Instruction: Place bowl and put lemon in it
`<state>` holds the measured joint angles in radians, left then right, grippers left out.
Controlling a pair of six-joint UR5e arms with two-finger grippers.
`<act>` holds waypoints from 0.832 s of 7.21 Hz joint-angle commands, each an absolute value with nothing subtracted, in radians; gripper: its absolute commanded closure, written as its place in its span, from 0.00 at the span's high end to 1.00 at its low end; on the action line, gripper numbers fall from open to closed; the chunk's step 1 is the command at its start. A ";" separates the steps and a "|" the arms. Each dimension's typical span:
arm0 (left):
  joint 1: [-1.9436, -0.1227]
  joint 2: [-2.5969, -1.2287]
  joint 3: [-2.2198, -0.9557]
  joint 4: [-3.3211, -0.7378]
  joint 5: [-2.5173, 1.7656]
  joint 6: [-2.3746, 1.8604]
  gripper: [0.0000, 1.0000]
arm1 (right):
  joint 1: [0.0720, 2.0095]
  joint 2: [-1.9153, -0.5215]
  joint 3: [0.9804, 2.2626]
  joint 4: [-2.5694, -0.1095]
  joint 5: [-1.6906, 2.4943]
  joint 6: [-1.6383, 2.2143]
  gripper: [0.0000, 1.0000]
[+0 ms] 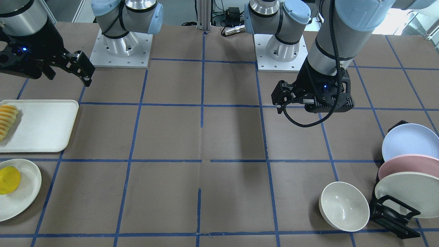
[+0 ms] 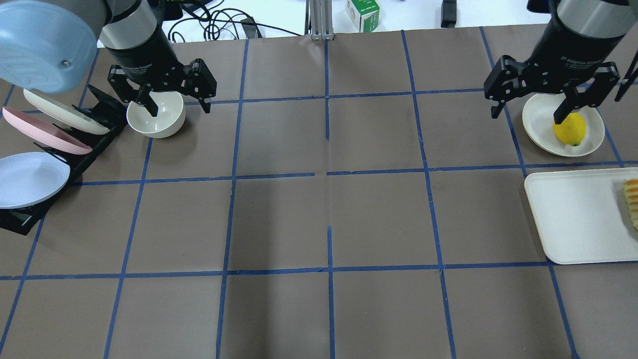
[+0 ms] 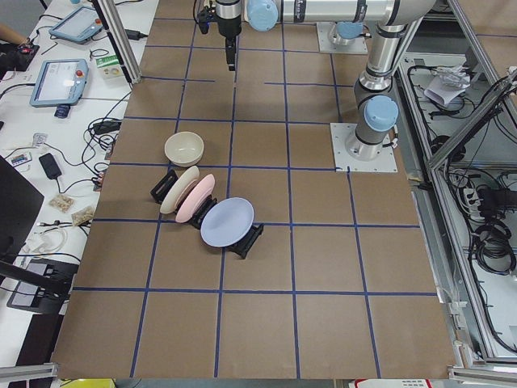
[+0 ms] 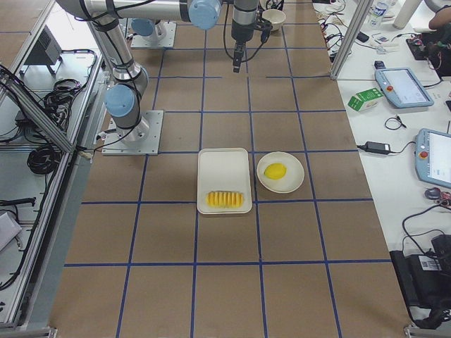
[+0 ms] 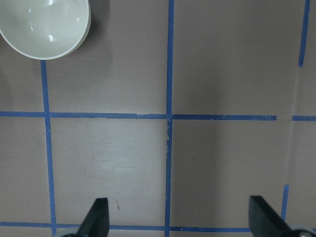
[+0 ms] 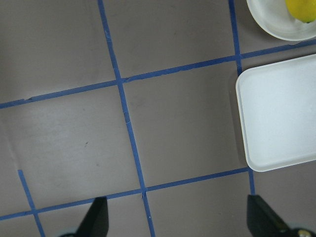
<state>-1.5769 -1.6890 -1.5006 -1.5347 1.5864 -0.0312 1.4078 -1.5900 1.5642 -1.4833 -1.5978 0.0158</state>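
The cream-white bowl (image 1: 344, 206) stands upright on the table beside the plate rack; it also shows in the overhead view (image 2: 156, 114) and at the top left of the left wrist view (image 5: 44, 27). My left gripper (image 2: 180, 110) (image 5: 180, 219) is open and empty, high above the table near the bowl. The lemon (image 2: 569, 129) lies on a flat cream plate (image 2: 541, 124) and also shows in the front view (image 1: 8, 180) and the right wrist view (image 6: 301, 9). My right gripper (image 2: 526, 115) is open and empty, high up near that plate (image 1: 70, 78).
A black rack (image 2: 92, 114) holds cream, pink and blue plates (image 1: 408, 140) upright, right next to the bowl. A cream tray (image 2: 578, 214) with a ridged yellow-brown bread roll lies beside the lemon's plate. Blue tape lines grid the brown table.
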 commanded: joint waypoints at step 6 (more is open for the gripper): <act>-1.510 -1.716 -1.500 -1.498 1.583 0.006 1.00 | 1.154 -1.373 1.568 -1.808 -1.598 -0.481 1.00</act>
